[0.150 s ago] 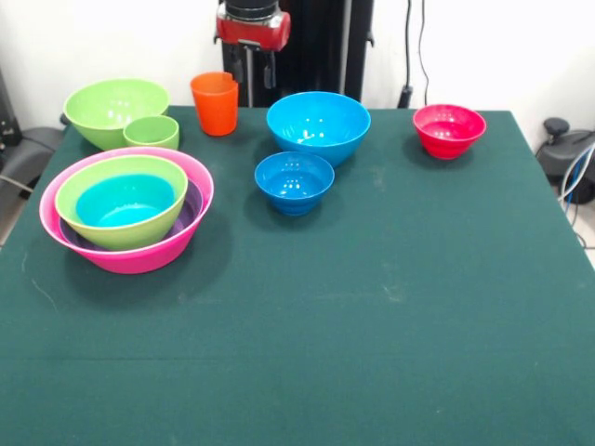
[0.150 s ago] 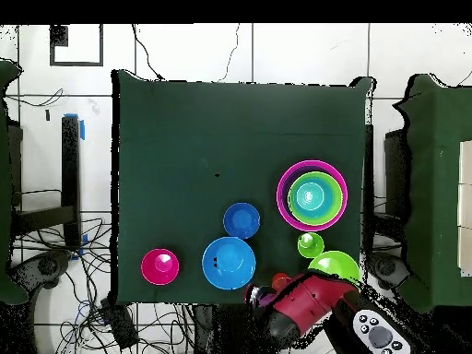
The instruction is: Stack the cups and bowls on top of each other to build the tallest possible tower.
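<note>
Bowls sat nested in the pink bowl (image 1: 56, 223) at the table's side: purple, green, then blue. The gripper (image 1: 252, 37) hung back by the orange cup (image 1: 215, 103); its fingers were apart. The small blue bowl (image 1: 294, 181) should probably go in next, dropped dead centre.

One camera looks from across the table (image 1: 372, 325) at a raised angle, fairly close, cropping its near edge, while the other looks straight down from high above, taking in the whole table (image 2: 184, 138) and surrounding floor.
</note>
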Available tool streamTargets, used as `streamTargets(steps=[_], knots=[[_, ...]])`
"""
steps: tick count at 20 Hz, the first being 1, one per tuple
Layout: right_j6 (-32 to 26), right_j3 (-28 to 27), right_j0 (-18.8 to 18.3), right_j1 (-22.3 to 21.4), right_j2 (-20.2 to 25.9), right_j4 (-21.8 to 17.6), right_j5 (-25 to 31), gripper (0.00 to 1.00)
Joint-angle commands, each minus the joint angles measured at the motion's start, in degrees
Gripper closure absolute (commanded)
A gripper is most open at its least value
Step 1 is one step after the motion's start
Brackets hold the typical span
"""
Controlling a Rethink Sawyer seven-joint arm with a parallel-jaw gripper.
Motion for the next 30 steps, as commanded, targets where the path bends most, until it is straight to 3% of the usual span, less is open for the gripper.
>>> streamTargets(steps=[1,5,18,26,30], knots=[[-16.5,-1.8,-0.1,1.8,4.1,-0.1,4.5,0.00],[-17.1,0.0,-0.2,-0.8,5.5,2.7,5.5,0.00],[-17.6,0.3,-0.7,-0.8,7.4,5.3,7.7,0.00],[-16.5,0.6,-0.1,-1.0,7.9,5.6,7.6,0.00],[-17.1,-0.9,-0.3,0.5,7.4,4.0,7.6,0.00]])
